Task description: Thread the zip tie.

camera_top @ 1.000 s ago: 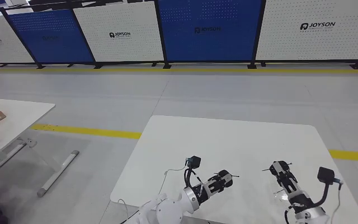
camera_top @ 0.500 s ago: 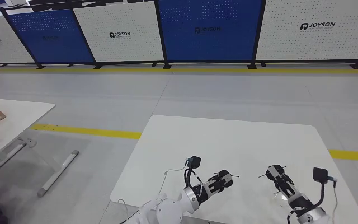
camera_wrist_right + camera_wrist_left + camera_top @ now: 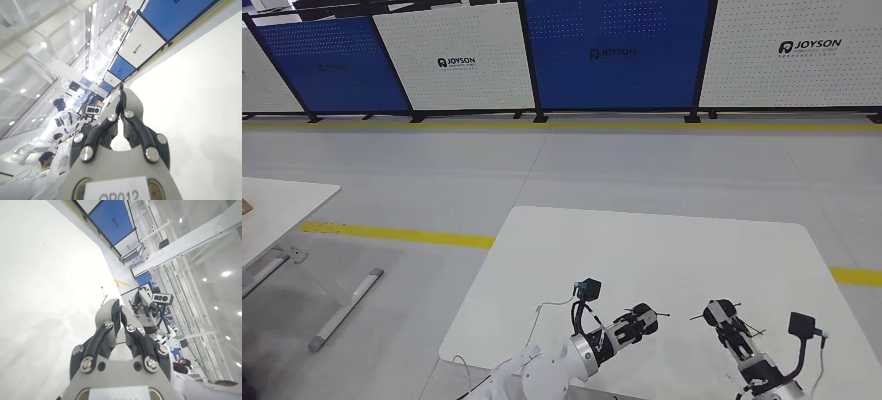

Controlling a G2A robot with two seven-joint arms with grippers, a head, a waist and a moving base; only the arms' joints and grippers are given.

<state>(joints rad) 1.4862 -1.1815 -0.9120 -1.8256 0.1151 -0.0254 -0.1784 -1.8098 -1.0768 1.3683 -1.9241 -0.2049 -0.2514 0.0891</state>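
- Your left gripper is held well above the near part of the white desk, close to its near edge. The fingers are pressed almost together, with only a sliver of gap between them.
- You've got the zip tie pinched at those fingertips. It is a thin black strand sticking out past them over the desk, with a small knob at its free end.
- In the top view the zip tie reads as a short line pointing toward the other arm.
- Your right gripper is beside the left one at about the same depth, near it but apart. It points away from you and leans a little toward the left arm.
- The right fingers are fully closed on a black strip, whose tip pokes just beyond the fingertips.
- In the top view, thin ends of the black strip stick out on both sides of that gripper.
- You can't tell whether the black strip and the zip tie are one piece or two. In the top view their ends look apart, with bare desk between them.
- Past the desk's far edge there is grey floor with a yellow line. A metal bar lies on the floor to the left, and the corner of a second white desk shows there too.
- Farthest back is a row of blue and white pegboard panels.
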